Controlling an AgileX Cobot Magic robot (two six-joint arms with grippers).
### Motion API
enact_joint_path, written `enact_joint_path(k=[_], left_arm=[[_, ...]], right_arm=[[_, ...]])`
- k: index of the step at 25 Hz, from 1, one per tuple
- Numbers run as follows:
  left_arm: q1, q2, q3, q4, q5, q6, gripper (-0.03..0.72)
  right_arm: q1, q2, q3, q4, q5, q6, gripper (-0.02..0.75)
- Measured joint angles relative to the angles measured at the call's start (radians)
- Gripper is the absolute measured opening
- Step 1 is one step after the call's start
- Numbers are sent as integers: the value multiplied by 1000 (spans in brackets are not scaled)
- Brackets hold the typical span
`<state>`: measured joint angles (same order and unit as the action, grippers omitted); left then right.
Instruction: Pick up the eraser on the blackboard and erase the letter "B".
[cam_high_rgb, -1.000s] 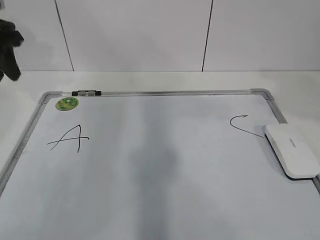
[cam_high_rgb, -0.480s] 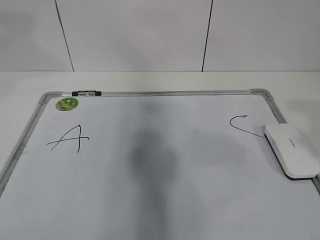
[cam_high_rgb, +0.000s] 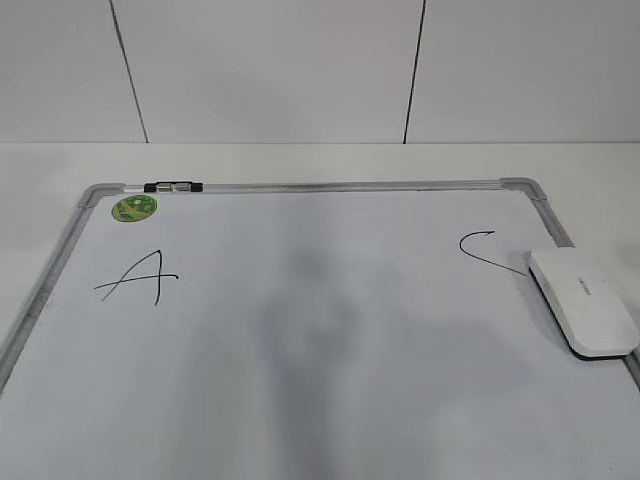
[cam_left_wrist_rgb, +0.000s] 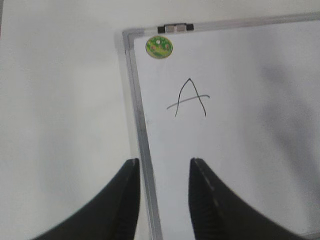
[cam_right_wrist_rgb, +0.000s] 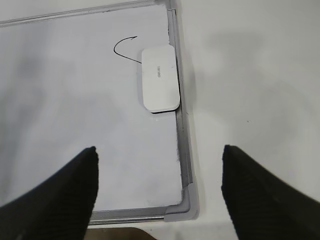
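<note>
Left black ridged-finger gripper (cam_left_wrist_rgb: 162, 200) jaws partly apart, empty; right black gripper (cam_right_wrist_rgb: 159, 192) spread wide, seemingly hovering high.

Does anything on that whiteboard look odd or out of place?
Yes. The eraser lies across the tail of the C and overhangs the board's frame. Between the A and C there is only a grey smudge, no B.

Only the fingers of each gripper show, in the wrist views. The left gripper (cam_left_wrist_rgb: 162, 200) has two black fingers, broad at 6 o'clock and tapering to blunt tips at 12, with fine ribbing on the inner faces. The right gripper (cam_right_wrist_rgb: 160, 192) has matte black, faintly textured fingers with rounded tips.
</note>
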<state>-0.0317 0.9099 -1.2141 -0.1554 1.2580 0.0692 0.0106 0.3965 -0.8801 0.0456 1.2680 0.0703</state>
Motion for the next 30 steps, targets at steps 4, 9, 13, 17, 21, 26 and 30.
enact_joint_path(k=[4, 9, 13, 17, 21, 26, 30], left_arm=[[0, -155, 164, 24, 2, 0, 239], [0, -346, 322, 24, 6, 0, 236], [0, -479, 424, 24, 6, 20, 237], [0, -594, 511, 24, 6, 23, 237], [0, -707, 577, 24, -4, 42, 237], [0, -852, 640, 32, -58, 45, 236], [0, -897, 669, 38, -100, 45, 237]], right_arm=[[0, -60, 57, -38, 1, 4, 589], [0, -118, 151, -53, 1, 4, 589], [0, -182, 215, -55, 1, -3, 589], [0, -272, 248, -57, -7, -30, 587], [0, -363, 282, -66, -16, -38, 587], [0, -413, 342, -74, -16, -40, 587], [0, -413, 356, -100, -61, -42, 586]])
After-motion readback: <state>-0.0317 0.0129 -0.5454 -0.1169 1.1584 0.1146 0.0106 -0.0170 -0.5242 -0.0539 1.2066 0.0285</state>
